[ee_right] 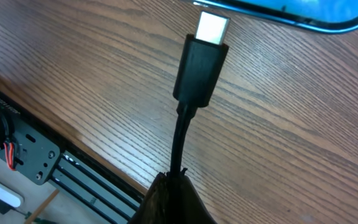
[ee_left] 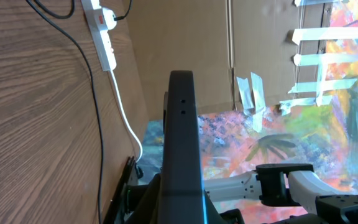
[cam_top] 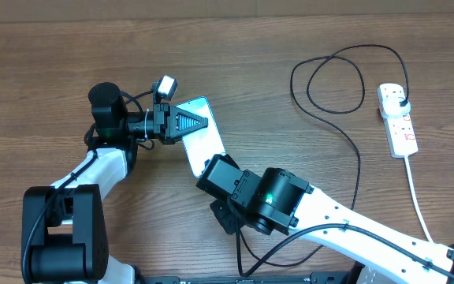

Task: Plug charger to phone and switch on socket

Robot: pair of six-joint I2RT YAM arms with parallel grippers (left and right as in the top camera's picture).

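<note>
The phone (cam_top: 210, 143), with a light-blue screen, is held tilted above the table. My left gripper (cam_top: 199, 123) is shut on its upper part. In the left wrist view the phone (ee_left: 182, 137) shows edge-on between the jaws. My right gripper (ee_right: 178, 179) is shut on the charger's thin black cable just behind the connector (ee_right: 199, 70). The connector's silver tip (ee_right: 212, 27) sits right at the phone's lower edge (ee_right: 291, 14); whether it is inserted I cannot tell. The charger cable (cam_top: 339, 79) loops across to its black plug (cam_top: 401, 102) in the white socket strip (cam_top: 398, 120).
The strip's thick white cord (cam_top: 418, 197) runs down toward the table's front right. My right arm (cam_top: 278, 201) crosses the front middle. The table's front edge with a metal rail (ee_right: 36, 155) lies close below the right gripper.
</note>
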